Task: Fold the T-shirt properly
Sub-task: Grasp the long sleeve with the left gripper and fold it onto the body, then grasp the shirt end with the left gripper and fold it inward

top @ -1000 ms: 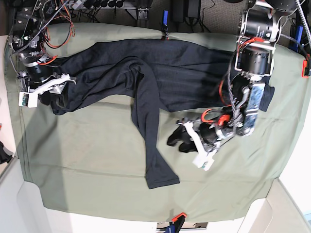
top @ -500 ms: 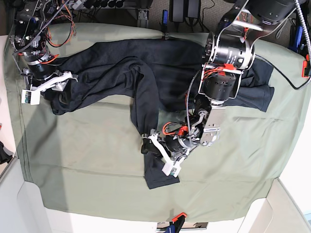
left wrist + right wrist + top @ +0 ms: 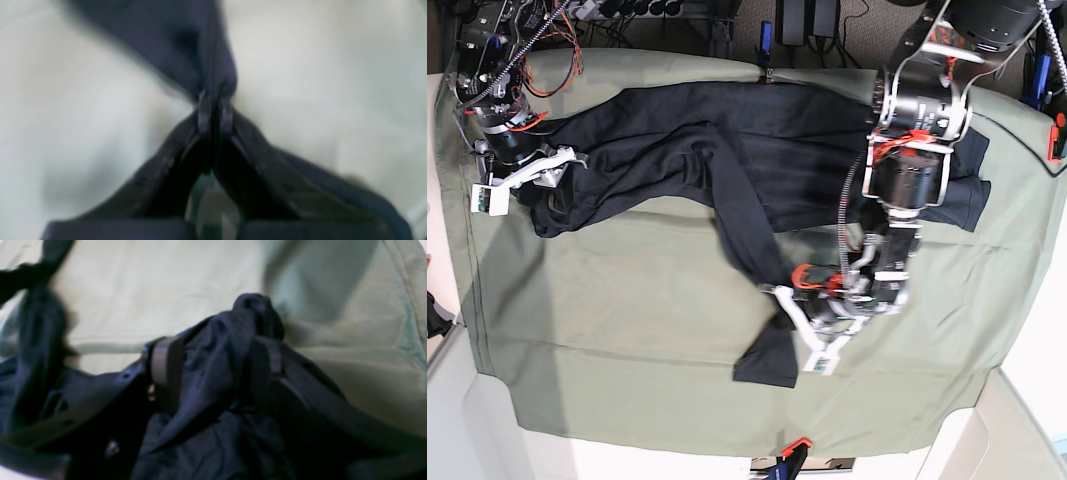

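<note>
A: While the left gripper [image 3: 212, 111] pinches the long sleeve, where does the T-shirt [image 3: 767, 160] lie?
B: Spread along the table cloth's [image 3: 627, 300] far half — right gripper [image 3: 213, 370] hovers part open above a bunched edge.
A: Advice?
B: Draw the sleeve onto the body, taut — release flat.

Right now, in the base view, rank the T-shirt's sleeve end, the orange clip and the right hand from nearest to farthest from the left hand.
From the left hand:
1. T-shirt's sleeve end, just below it, toward the front edge.
2. Orange clip, at the cloth's front edge, almost straight below.
3. Right hand, far across at the view's left side.
</note>
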Robot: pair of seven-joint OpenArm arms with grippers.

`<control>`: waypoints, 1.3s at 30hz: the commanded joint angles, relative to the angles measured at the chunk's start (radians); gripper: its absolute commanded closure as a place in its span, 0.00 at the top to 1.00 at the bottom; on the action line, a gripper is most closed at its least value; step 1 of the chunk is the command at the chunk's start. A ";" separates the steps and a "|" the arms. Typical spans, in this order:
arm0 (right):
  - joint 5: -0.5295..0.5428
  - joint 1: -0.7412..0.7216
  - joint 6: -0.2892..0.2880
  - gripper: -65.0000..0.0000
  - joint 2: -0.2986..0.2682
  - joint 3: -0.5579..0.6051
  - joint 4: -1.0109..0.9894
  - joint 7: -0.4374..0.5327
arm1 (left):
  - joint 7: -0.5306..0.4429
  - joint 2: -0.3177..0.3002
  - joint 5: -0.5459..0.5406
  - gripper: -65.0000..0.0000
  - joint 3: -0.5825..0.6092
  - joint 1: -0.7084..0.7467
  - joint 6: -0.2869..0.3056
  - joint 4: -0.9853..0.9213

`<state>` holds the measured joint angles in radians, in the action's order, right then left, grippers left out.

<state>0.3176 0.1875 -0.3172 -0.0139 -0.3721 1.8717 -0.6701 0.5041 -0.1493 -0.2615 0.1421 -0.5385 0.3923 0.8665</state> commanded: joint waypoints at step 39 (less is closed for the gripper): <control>-0.003 -0.012 -0.004 0.49 -0.008 -0.001 0.016 0.045 | 0.308 -0.365 -0.348 0.50 -0.518 1.055 0.143 1.085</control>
<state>0.3061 0.1829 -0.3176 -0.0162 -0.3710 1.8717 -0.6514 0.8299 -0.4988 -0.5991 -0.3676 0.5179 0.5312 1.9354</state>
